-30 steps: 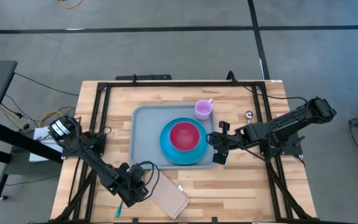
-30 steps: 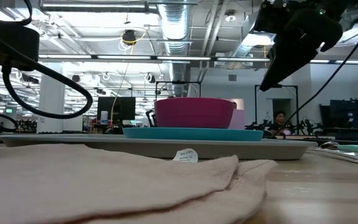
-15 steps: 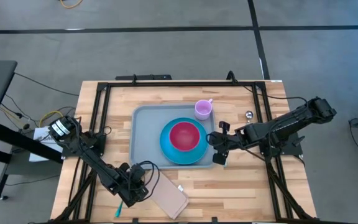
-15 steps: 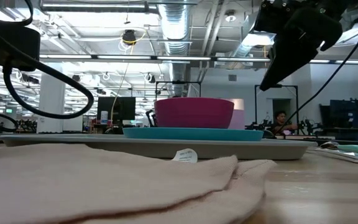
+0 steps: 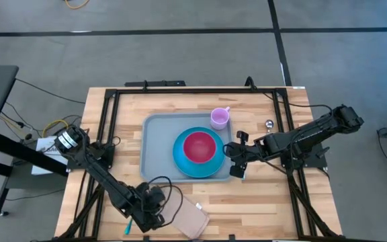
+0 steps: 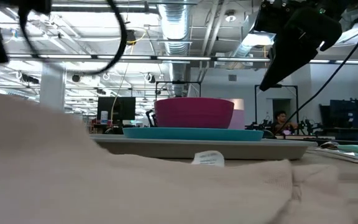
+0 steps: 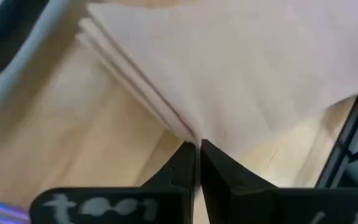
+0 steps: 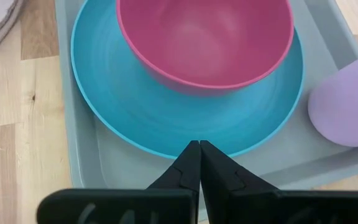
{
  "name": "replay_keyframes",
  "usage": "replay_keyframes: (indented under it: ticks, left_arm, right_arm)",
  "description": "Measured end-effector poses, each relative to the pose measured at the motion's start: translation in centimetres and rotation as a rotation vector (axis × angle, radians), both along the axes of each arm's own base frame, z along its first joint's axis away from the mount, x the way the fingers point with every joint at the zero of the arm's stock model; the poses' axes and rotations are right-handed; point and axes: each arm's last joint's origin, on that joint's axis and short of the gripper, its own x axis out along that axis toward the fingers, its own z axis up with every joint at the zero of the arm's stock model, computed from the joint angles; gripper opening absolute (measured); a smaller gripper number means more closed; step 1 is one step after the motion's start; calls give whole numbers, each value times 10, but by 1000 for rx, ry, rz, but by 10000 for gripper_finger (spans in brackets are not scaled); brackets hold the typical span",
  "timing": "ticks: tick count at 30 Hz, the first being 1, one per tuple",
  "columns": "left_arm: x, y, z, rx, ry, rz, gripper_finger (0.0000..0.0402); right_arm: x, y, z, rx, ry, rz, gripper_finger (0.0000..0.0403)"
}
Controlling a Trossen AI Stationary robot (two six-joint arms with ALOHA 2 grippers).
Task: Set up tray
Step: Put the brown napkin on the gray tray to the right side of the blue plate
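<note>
Near table edge, my left claw: my left gripper (image 5: 154, 216) sits low at the front of the pale wooden slatted table (image 5: 247, 195), fingers pinched flat on an edge of the folded pinkish-beige cloth napkin (image 5: 192, 218); the left wrist view shows the layered folds running right into my closed fingertips (image 7: 185, 163).

Napkin position: lying on the bare wood in front of the tray, not on it; one side looks lifted in the low view (image 6: 36, 162), with its small white tag (image 6: 209, 158) showing.

Step in hand: I judge this as the pick-up of the napkin, the grip just made.

Next move: it calls for a lift clear of the wood, then a carry towards the tray, keeping the cloth from dragging or unfolding; where exactly it belongs I cannot tell.

Tray: the large pale grey-blue rectangular plastic tray with a raised rim (image 5: 154, 144) lies at the table's middle.

Tray contents: a round bright-blue plate (image 5: 181, 161), with a magenta bowl (image 5: 199, 146) on it, looking empty in the right wrist view; a small lilac cup (image 5: 219, 118) stands at the tray's far right corner.

Right claw: my right gripper (image 5: 237, 163) hovers by the tray's right rim, fingers together on nothing.
</note>
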Motion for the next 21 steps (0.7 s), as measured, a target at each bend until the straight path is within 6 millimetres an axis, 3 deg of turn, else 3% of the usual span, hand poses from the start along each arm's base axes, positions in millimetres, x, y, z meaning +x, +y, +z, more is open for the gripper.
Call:
replay_keyframes:
  ticks: [7,11,15,21]
  left_arm:
    - [-5,10,66,278,135,18,0]
    - [-12,27,89,451,229,30,0]
    - [-13,44,90,561,332,20,0]
    - [-2,69,68,680,401,-81,0]
  right_arm:
    - [0,0,0,0,-1,0,1]
    - [2,0,1,7,-26,-1,1]
    - [5,1,4,19,-67,-1,1]
    - [10,3,8,39,-136,-2,1]
